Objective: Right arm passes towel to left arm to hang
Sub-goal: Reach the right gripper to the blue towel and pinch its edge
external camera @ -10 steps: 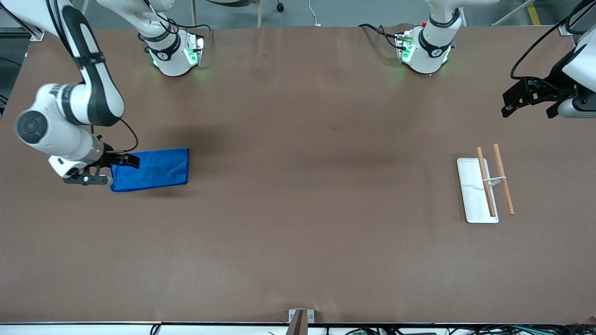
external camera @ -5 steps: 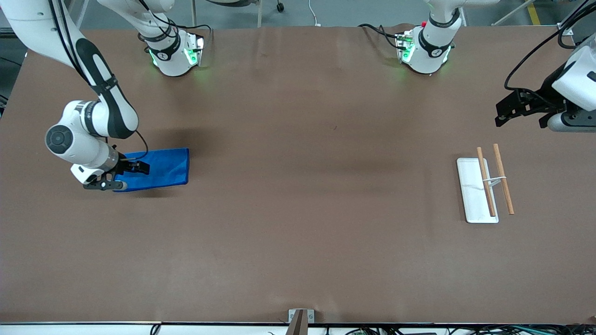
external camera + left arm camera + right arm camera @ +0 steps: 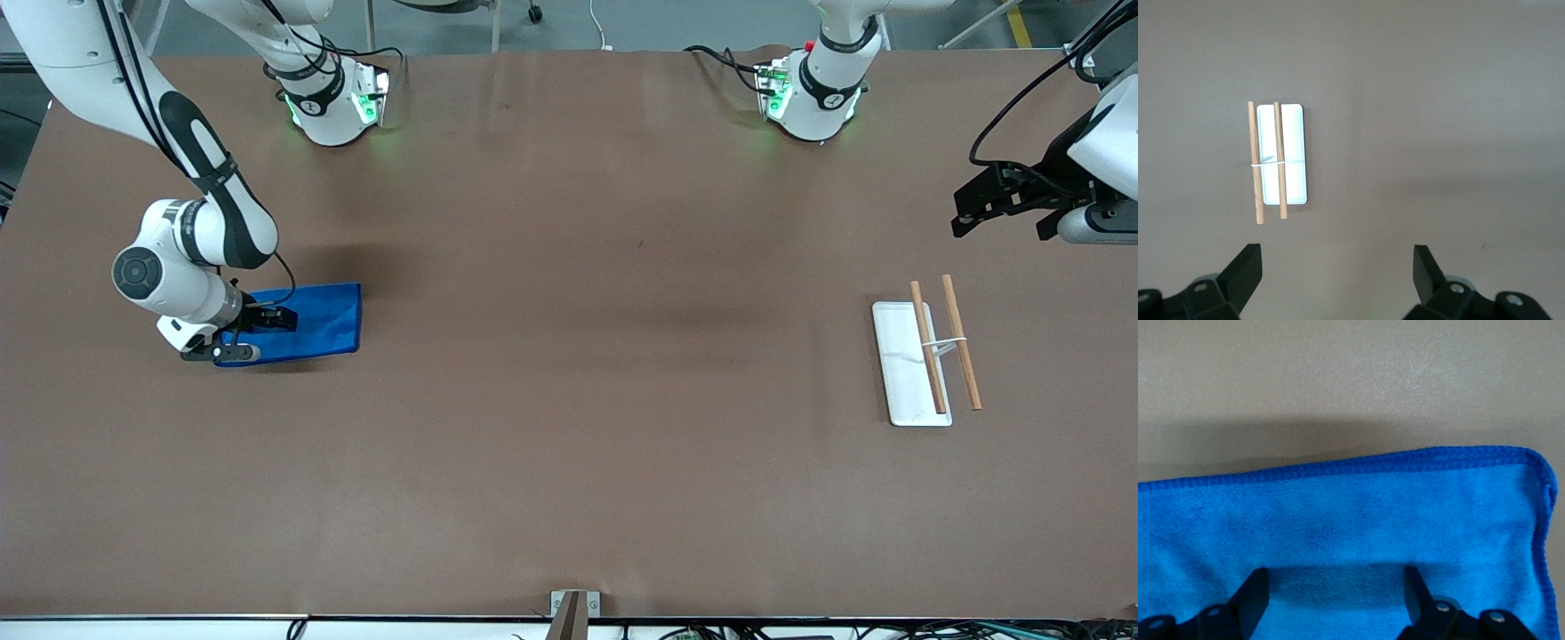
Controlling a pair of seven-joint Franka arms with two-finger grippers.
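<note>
The table (image 3: 569, 400) is covered by a plain brown surface that spans the whole front view. Both arm bases stand along its edge farthest from the front camera.

The right arm reaches down toward its own end of the table. The right gripper (image 3: 258, 333) sits low over the towel (image 3: 311, 322), at the towel's end that lies toward the right arm's end of the table. In the right wrist view its two fingers (image 3: 1255, 597) stand apart, their tips down on the blue pile with a strip of cloth between them; no fold is pinched between them, and the cloth is not lifted.

The left arm waits. The left gripper (image 3: 1005, 200) hangs in the air over bare table toward the left arm's end. In the left wrist view its fingers (image 3: 1245, 270) are spread wide with nothing between them.

The towel is bright blue with a hemmed edge (image 3: 1371, 463). It lies flat on the table toward the right arm's end, well apart from the rack.

The rack (image 3: 907, 369) stands toward the left arm's end of the table. It has a white rectangular base plate and two wooden rails (image 3: 962, 342) running lengthwise, joined by a thin white crosspiece. Nothing hangs on the rails.
</note>
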